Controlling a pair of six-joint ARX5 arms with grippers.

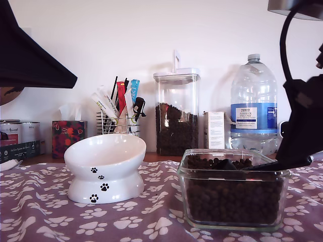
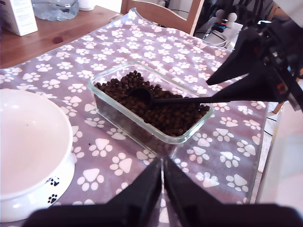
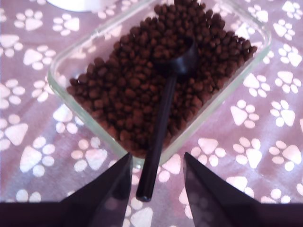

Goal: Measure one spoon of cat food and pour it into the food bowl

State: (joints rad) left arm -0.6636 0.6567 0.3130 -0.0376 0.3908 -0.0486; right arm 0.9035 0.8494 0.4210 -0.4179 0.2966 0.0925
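The bench (image 1: 40,212) under its purple paw-print cloth (image 2: 222,137) spans the near part of the exterior view; at the far edge stand a big water bottle (image 1: 254,106) toward that view's right, a tall clear canister (image 1: 176,113) of kibble beside it, and a wire rack (image 1: 118,121) of sticks further to that view's left; the food bowl (image 1: 106,164) sits near the exterior view's left, white with black paw prints, its inside bare as far as I can see; the clear glass container (image 1: 233,189) sits near that view's right, just beside the bowl yet apart from it, heaped with the cat food (image 3: 128,90); the spoon (image 3: 163,109) lies on the kibble, its cup sunk among the pellets near the middle, its handle running out over the container's rim; my second gripper (image 3: 156,189) hovers at the handle's free end, its fingers (image 3: 109,189) apart on either side of the handle and not touching it there, nothing clamped; my first gripper (image 2: 162,182) hangs over the cloth on the near side of the container in its own view, its fingers (image 2: 142,189) pressed together on nothing.
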